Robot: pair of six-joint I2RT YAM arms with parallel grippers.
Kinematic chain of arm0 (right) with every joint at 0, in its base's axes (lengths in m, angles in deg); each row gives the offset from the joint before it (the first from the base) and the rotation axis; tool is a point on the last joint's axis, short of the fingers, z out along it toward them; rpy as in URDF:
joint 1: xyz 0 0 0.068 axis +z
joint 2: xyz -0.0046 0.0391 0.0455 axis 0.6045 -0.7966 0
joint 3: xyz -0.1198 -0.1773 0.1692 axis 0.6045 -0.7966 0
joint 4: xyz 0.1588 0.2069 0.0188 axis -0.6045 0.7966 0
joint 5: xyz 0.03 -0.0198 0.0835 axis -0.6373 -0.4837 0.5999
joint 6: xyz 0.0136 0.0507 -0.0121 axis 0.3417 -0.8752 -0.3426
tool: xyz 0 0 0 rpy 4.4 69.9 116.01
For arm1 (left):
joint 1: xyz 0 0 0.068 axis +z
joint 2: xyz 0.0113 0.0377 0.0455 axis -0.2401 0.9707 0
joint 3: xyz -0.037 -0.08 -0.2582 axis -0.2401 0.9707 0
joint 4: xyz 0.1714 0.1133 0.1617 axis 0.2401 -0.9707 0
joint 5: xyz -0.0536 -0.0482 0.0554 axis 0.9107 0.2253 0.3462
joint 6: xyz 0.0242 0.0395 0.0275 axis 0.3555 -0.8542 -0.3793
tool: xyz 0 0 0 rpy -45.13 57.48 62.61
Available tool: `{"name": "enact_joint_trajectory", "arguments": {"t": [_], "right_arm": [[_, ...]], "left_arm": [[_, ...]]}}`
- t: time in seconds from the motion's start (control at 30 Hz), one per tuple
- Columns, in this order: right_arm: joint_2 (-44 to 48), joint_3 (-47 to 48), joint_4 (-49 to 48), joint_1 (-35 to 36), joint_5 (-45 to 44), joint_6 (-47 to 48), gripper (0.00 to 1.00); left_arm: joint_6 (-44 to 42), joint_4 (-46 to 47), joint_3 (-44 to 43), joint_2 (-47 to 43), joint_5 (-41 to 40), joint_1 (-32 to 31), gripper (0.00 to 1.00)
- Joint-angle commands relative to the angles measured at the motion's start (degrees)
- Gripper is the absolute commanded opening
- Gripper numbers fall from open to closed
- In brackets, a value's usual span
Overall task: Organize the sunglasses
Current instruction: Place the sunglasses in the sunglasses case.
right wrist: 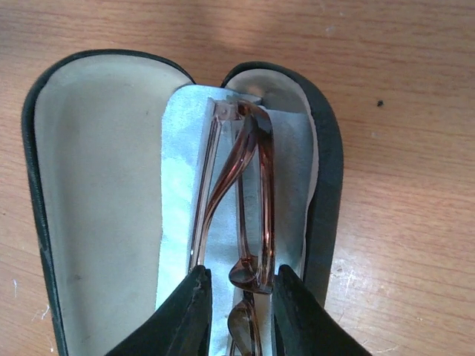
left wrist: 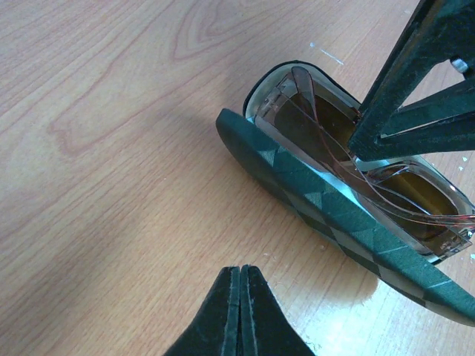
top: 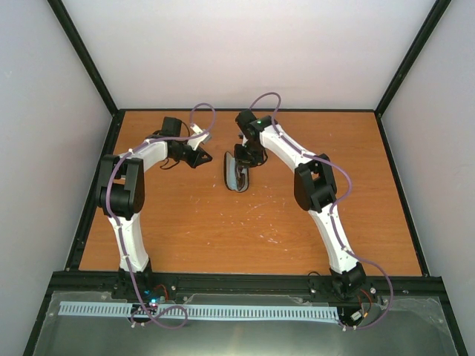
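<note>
The black oblong case (top: 236,176) lies open in the middle of the table, its lid (right wrist: 96,185) folded out to the left in the right wrist view. Inside it, the folded sunglasses (right wrist: 252,185) with brown lenses rest on the pale blue cloth (right wrist: 178,163). My right gripper (right wrist: 241,276) reaches down into the case and its fingers straddle the sunglasses. My left gripper (left wrist: 240,268) is shut on nothing and hovers over bare wood a little left of the case (left wrist: 326,204). From that side the sunglasses (left wrist: 312,126) show beneath the right gripper's fingers (left wrist: 404,81).
Black frame rails run along the table's edges, and pale walls enclose it. Both arms reach toward the far middle, the left gripper (top: 204,157) left of the case and the right gripper over it. The wooden table (top: 245,230) shows white scuffs near its centre.
</note>
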Motion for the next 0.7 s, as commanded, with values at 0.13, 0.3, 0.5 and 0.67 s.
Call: {"name": "enact_joint_trajectory", "arguments": {"t": [0.13, 0.3, 0.5, 0.67], "right_arm": [[0.28, 2.93, 2.65, 0.44, -5.30, 0.28, 0.23], [2.38, 4.09, 1.66, 0.18, -7.93, -0.42, 0.24], [4.84, 3.79, 0.52, -0.29, -9.21, -1.43, 0.25], [9.70, -3.78, -1.56, -1.82, -12.62, -3.70, 0.18]], "left_arm": [[0.62, 1.22, -0.11, -2.01, 1.47, 0.30, 0.01], [0.19, 0.63, -0.04, -1.99, 2.35, 0.30, 0.01], [-0.04, -0.09, -0.14, -2.00, 3.35, 0.21, 0.01], [-0.93, -1.47, 0.94, -2.21, 3.03, 0.21, 0.01]]}}
